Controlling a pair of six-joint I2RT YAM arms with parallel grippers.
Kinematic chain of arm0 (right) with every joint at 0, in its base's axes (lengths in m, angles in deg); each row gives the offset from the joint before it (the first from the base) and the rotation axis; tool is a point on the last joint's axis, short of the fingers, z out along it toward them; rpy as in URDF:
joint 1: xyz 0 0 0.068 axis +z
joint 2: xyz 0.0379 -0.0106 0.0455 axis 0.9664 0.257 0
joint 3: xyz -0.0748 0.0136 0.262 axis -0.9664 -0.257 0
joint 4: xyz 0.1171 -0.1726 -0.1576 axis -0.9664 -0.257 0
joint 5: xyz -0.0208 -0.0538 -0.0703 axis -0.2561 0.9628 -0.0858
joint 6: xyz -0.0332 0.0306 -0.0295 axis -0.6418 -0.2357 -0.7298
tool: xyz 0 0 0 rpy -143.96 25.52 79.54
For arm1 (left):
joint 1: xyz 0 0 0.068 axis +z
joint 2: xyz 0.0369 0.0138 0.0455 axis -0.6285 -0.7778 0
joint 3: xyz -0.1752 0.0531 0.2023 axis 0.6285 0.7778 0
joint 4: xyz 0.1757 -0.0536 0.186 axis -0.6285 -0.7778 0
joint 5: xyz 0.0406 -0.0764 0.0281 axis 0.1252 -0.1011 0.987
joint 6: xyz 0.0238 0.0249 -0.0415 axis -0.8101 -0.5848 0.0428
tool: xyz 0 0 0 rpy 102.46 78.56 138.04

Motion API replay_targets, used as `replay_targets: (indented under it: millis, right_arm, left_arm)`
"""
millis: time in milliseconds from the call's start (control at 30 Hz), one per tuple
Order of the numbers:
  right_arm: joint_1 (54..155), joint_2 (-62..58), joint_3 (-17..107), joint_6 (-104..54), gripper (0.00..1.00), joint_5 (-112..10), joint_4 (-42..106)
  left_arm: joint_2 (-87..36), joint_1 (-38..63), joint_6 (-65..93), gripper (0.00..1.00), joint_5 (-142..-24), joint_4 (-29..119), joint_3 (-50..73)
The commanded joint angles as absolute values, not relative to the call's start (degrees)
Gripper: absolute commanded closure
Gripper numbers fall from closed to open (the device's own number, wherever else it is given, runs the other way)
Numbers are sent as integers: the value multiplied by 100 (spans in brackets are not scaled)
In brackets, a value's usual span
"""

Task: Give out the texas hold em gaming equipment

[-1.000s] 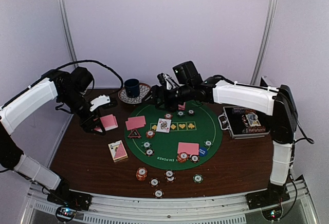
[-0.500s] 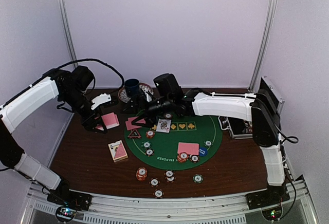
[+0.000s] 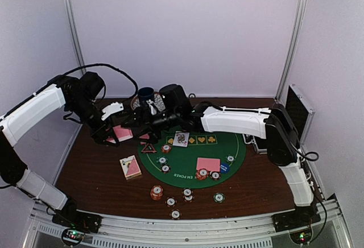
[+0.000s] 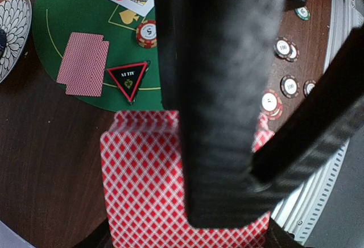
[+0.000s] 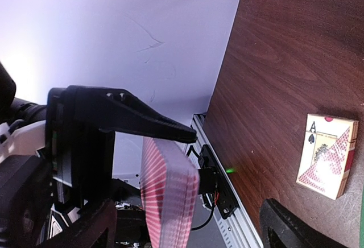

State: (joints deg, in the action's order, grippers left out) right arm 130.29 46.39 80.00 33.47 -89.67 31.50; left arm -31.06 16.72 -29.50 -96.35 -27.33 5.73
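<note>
card box (image 3: 131, 167) flat, deck (image 4: 142, 191) in left jaws

Pink-backed deck (image 4: 142, 191): squared stack, apparently lifted, left of green felt (image 3: 227, 143). Red-rimmed black triangle (image 4: 128, 78): flat at felt's edge, beside two face-down cards (image 4: 83, 63). Striped chips (image 3: 170, 201): scattered on felt and near front. Blue button (image 3: 224, 168) beside chips.

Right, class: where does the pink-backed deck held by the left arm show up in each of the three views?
Top external: the deck sits left of the green mat, on the far side of the card box.
Left wrist: bottom centre, partly behind the right fingers.
Right wrist: lower centre, seen edge-on.
Landmark: the left fingers clamping it, in all three views.
</note>
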Motion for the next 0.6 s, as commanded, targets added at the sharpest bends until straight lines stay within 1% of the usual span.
replay_targets:
  millis: [0, 300, 567]
  right_arm:
    - [13107, 4902, 8347, 3573, 9, -9059, 3476]
    - [13153, 5295, 8699, 3846, 12, -9072, 3595]
    - [13075, 5222, 8329, 3891, 17, -9155, 3696]
  left_arm:
    - [-3126, 1705, -2895, 100, -9823, -2545, 378]
    - [-3102, 1705, -2913, 100, -9848, -2550, 396]
    - [-3042, 1705, -2935, 100, -9828, -2535, 414]
